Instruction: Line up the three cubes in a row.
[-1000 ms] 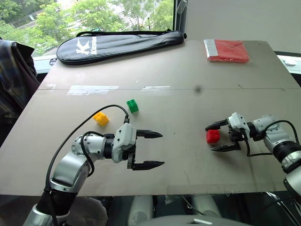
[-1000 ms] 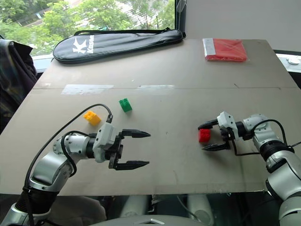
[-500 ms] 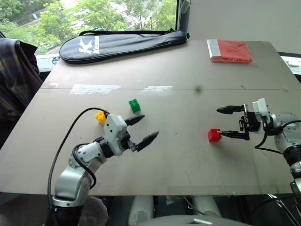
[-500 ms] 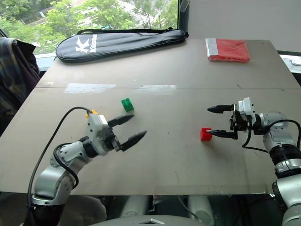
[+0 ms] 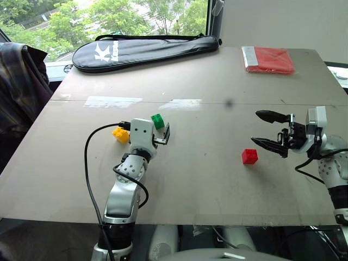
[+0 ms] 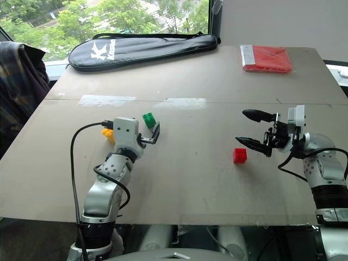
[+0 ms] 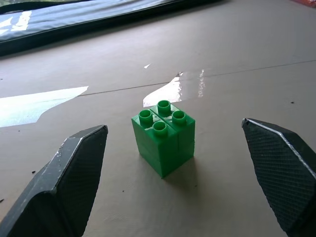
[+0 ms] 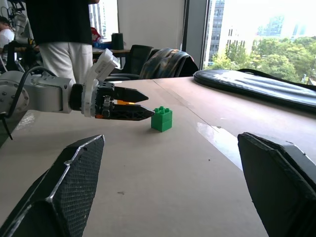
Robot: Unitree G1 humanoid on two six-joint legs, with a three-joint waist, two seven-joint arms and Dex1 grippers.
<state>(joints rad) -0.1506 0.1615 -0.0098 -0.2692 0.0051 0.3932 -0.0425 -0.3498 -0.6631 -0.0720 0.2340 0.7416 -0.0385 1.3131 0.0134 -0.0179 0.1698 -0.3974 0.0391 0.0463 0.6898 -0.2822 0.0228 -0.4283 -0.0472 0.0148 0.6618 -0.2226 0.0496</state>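
Work surface: grey-brown table (image 5: 217, 179), matte, with a thin seam line across it and strips of clear tape (image 5: 113, 101) near that seam. At the far edge lies a long black racket bag (image 5: 147, 50) with white lettering. Far right corner: flat red folded cloth (image 5: 269, 58). Behind the table, a window (image 5: 109, 16) gives daylight and green trees; grey wall (image 5: 283, 22) to its right. Plaid garment (image 5: 19, 81) draped at left. In the right wrist view, a person (image 8: 64, 39) stands by dark office chairs (image 8: 136, 57).
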